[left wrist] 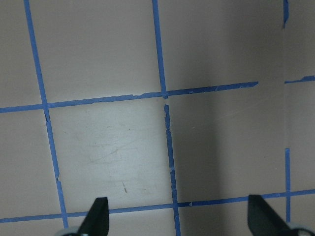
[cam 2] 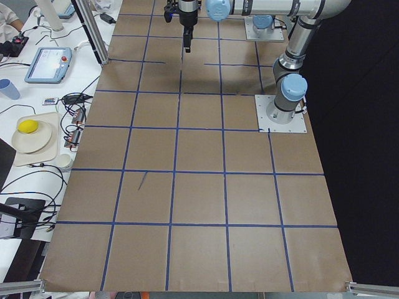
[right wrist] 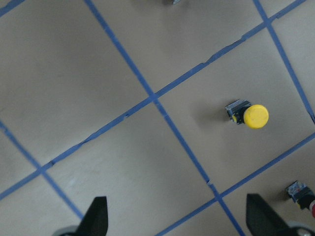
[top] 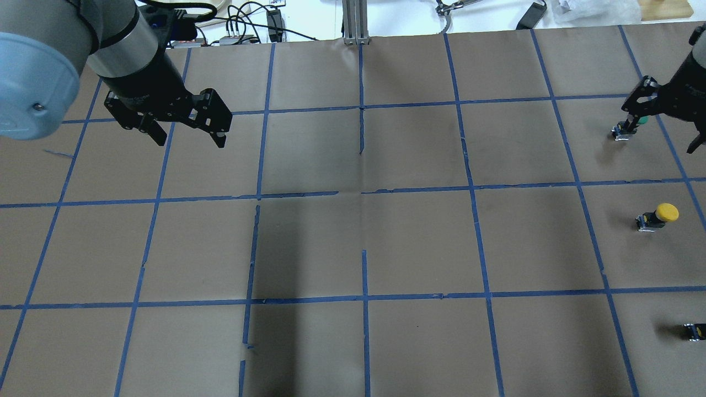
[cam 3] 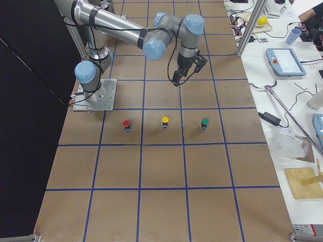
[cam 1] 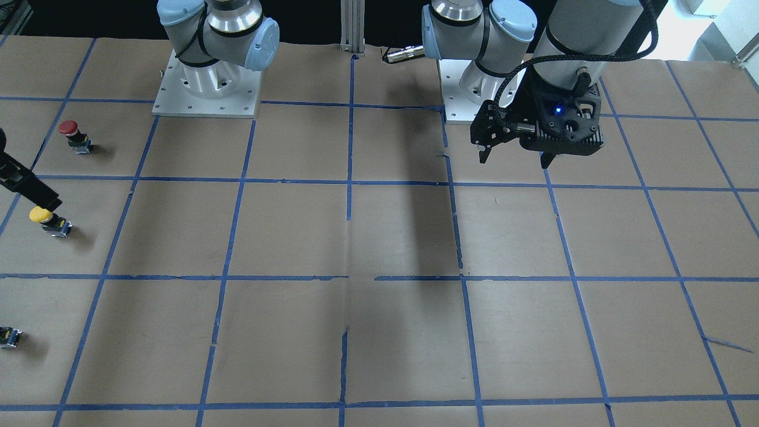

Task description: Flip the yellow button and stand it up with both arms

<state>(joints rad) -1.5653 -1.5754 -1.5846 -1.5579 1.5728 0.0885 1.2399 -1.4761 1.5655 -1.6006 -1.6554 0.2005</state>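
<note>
Both hang wide open, holding nothing: my left hand (top: 190,141) above the worktop (top: 419,242), my right hand (right wrist: 177,219) near the yellow button (top: 659,215).

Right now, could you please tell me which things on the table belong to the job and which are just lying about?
For the job: yellow button, left gripper, right gripper.
Just lying about: red button, green button.

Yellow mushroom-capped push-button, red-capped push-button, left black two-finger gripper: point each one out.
yellow mushroom-capped push-button (top: 666,212), overhead exterior view, on its round cap.
red-capped push-button (cam 1: 68,126), front-facing exterior view, on its cap.
left black two-finger gripper (top: 191,142), overhead exterior view, midway between its open fingertips.
</note>
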